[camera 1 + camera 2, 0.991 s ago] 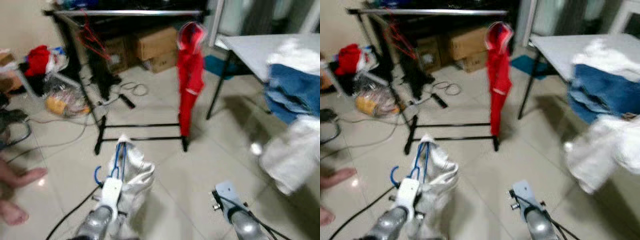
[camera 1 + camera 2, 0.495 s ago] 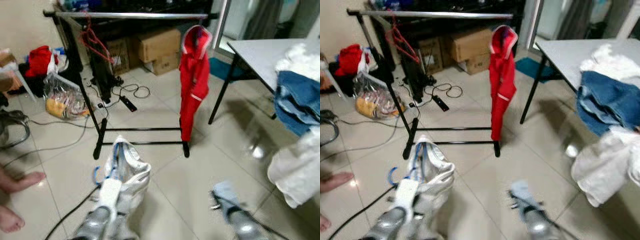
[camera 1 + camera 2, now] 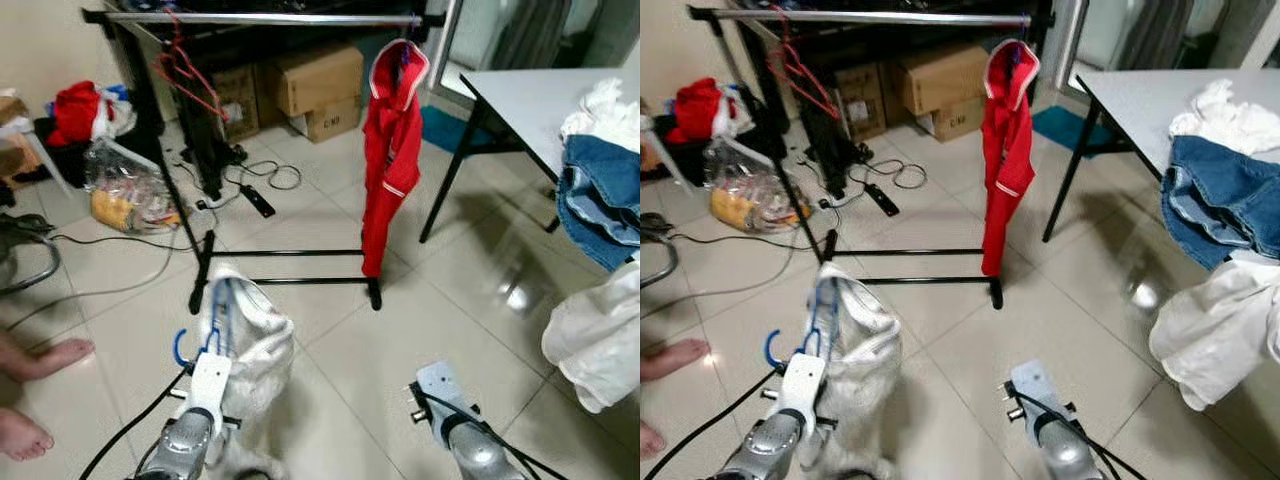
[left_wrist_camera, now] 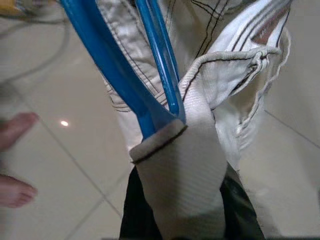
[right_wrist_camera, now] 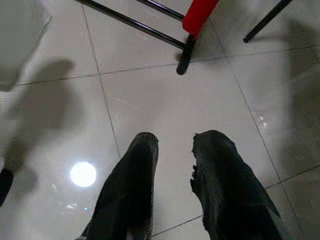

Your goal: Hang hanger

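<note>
A blue hanger (image 4: 150, 75) carries a cream garment (image 3: 250, 340) low in front of me, above the tiled floor. My left gripper (image 4: 175, 132) is shut on the hanger where its arms meet, with the garment's collar draped over the fingers. The clothes rack's silver rail (image 3: 270, 18) runs across the back, and its black base (image 3: 285, 265) lies just beyond the garment. A red jacket (image 3: 390, 150) hangs at the rail's right end, red hangers (image 3: 180, 65) at its left. My right gripper (image 5: 175, 142) is open over bare tiles, holding nothing.
A grey table (image 3: 530, 90) on the right holds jeans (image 3: 605, 200) and a hanging white cloth (image 3: 600, 335). Cardboard boxes (image 3: 315, 80) sit behind the rack. Cables (image 3: 260, 185), a plastic bag (image 3: 130, 190) and a person's bare feet (image 3: 45, 360) are on the left.
The whole picture has shifted and sharpened, so the camera moved. The left gripper keeps its hold on the hanger and garment. The right arm sits slightly further left.
</note>
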Available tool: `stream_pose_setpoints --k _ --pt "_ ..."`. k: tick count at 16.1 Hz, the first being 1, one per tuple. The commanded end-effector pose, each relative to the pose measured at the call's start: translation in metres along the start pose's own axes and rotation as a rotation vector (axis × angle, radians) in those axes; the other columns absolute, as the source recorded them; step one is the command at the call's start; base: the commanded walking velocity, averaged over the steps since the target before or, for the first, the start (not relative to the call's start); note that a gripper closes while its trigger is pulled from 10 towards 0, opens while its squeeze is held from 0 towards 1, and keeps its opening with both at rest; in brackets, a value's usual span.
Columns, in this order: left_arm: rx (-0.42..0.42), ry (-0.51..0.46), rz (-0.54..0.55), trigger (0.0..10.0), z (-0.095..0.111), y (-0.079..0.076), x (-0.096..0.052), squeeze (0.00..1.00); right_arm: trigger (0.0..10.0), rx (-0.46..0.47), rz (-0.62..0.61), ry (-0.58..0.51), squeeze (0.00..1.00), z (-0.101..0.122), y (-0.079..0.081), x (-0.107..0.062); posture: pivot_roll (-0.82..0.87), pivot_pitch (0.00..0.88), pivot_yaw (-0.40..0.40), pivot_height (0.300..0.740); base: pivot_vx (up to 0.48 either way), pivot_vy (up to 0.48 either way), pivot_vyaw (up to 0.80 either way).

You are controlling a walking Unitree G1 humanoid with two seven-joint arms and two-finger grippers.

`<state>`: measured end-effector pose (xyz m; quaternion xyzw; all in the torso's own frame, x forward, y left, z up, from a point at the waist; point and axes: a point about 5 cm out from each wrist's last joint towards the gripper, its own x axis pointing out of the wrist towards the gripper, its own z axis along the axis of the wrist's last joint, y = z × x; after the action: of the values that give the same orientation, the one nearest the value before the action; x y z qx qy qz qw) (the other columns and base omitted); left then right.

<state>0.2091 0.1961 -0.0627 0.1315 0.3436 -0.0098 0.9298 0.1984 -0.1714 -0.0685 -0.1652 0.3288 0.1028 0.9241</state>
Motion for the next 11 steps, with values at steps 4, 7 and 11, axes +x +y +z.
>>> stream_pose_setpoints --k 4,7,11 --pt "0.051 -0.147 0.187 10.0 0.018 0.028 0.0 0.0 10.0 -0.002 -0.005 0.006 0.0 -0.002 -0.004 -0.001 0.03 0.0 0.028 0.74 0.0 0.0 0.0" --pt "0.054 -0.181 0.264 10.0 0.02 0.044 -0.003 0.0 10.0 -0.001 -0.003 0.008 0.0 -0.002 -0.004 -0.001 0.03 0.0 0.028 0.74 0.0 0.0 0.0" --pt "0.105 -0.278 0.284 10.0 0.034 0.053 -0.004 0.0 10.0 -0.001 0.001 0.007 0.0 -0.002 -0.002 -0.001 0.05 0.0 0.028 0.74 0.0 0.0 0.0"
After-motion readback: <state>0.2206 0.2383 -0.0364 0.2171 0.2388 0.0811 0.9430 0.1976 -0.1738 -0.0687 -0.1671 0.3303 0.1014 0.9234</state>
